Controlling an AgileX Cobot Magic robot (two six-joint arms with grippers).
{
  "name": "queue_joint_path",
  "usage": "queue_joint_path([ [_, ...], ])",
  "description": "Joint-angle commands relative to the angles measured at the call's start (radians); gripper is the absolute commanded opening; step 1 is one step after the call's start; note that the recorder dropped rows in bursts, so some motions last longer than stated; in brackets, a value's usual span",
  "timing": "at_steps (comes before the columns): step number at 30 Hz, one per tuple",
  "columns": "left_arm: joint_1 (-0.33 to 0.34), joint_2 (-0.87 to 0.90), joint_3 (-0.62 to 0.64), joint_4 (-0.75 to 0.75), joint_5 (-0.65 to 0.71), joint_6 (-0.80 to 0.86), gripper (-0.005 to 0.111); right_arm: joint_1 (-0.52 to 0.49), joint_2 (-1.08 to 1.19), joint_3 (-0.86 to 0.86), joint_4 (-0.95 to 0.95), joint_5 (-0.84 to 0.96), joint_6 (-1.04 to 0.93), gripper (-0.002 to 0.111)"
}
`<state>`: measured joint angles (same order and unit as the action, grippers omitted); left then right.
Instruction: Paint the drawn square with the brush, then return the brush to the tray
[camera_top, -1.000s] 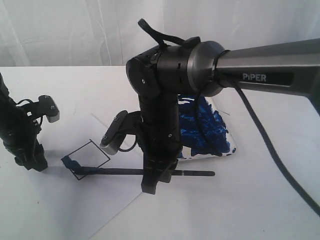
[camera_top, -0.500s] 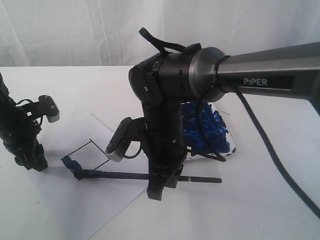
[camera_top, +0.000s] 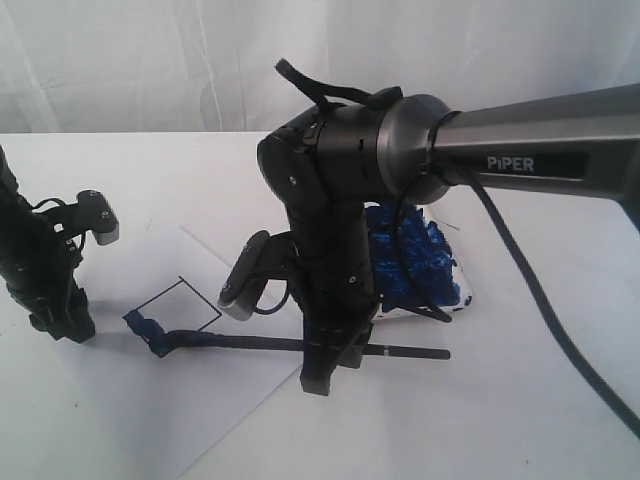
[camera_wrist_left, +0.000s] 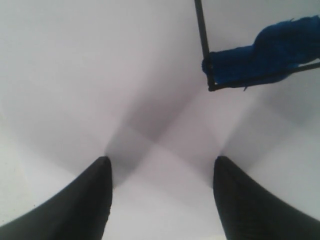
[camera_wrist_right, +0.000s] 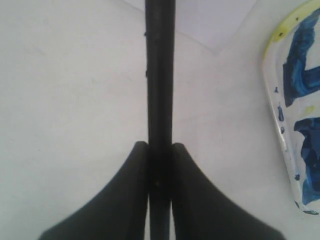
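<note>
The brush (camera_top: 250, 344) lies nearly level just above the paper, and my right gripper (camera_top: 318, 378) points down, shut on its black handle (camera_wrist_right: 160, 75). Its blue tip (camera_top: 148, 333) rests at the near-left corner of the drawn square (camera_top: 176, 310), whose inside is mostly white. In the left wrist view that corner (camera_wrist_left: 210, 86) carries a blue smear (camera_wrist_left: 260, 55). Right of the right arm lies the tray (camera_top: 462, 296), smeared with blue paint, its yellowish rim (camera_wrist_right: 274, 37) also in the right wrist view. My left gripper (camera_top: 62, 325) stands open on the left, its fingers (camera_wrist_left: 95, 200) empty over the paper.
The white paper sheet (camera_top: 200, 410) lies tilted on the white table, one corner (camera_wrist_right: 212, 30) near the brush handle. The right arm's long grey link (camera_top: 540, 150) reaches in from the right above the tray. A white curtain (camera_top: 150, 60) hangs behind.
My right gripper has shifted to the right and a little nearer, drawing the brush with it; its tip slid slightly right along the square's corner. The left arm has not moved.
</note>
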<state>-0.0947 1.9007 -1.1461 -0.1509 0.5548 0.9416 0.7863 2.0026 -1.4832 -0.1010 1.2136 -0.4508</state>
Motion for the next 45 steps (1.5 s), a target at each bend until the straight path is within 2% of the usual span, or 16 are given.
queue_joint_path([
  [1,0.002,0.032,0.018,0.003,0.02,-0.005,0.064,0.0,-0.015,0.006,-0.012,0.007,0.01,0.0],
  [14,0.002,0.032,0.018,0.003,0.02,-0.005,0.064,0.0,-0.09,0.006,-0.015,0.007,0.01,0.0],
  [25,0.002,0.032,0.018,0.003,0.02,-0.005,0.064,-0.007,-0.09,-0.033,-0.092,-0.085,0.09,0.0],
  [45,0.002,0.032,0.018,0.003,0.022,-0.005,0.064,-0.014,0.016,-0.125,-0.144,-0.09,0.099,0.0],
])
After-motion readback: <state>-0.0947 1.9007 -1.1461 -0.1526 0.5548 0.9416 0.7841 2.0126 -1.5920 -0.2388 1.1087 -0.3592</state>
